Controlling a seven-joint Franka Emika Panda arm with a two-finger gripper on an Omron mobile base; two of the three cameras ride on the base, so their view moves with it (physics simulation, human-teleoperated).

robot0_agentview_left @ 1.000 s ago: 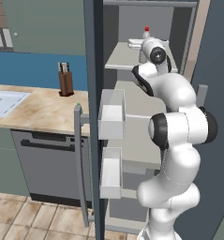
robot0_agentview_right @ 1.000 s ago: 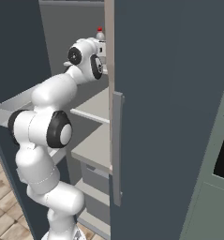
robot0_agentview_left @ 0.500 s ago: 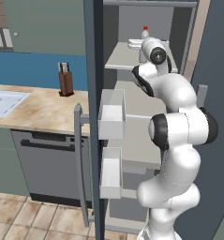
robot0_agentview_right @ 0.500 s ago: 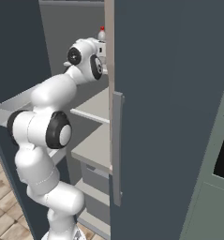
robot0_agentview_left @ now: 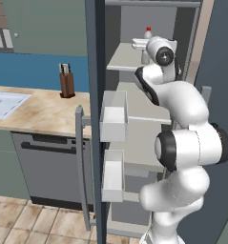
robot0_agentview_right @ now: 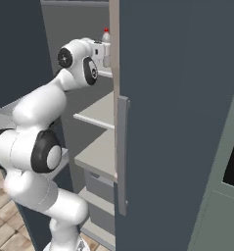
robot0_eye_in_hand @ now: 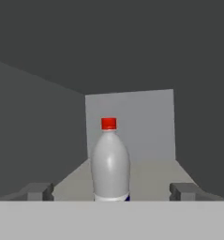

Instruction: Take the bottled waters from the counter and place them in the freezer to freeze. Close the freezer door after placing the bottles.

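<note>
My arm: glossy white with dark joints.
Its rounded white links met at black ring-shaped joints, and my hand (robot0_eye_in_hand: 111, 191) ended in two small blocky grey finger tips (robot0_eye_in_hand: 36, 191).

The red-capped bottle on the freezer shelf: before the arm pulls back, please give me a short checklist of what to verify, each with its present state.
1. Red-capped bottle stands upright on the freezer shelf: ok.
2. Tool open, fingertips apart on both sides of the bottle, not touching it: ok.
3. Bottle stands well inside the shelf, away from the front edge: cannot tell; its base is hidden in the hand view.
4. Freezer door open wide enough for the arm to come out: ok.
5. Second bottle already in the freezer: cannot tell.
6. Freezer door closed: not ok; it comes after the bottles.
</note>
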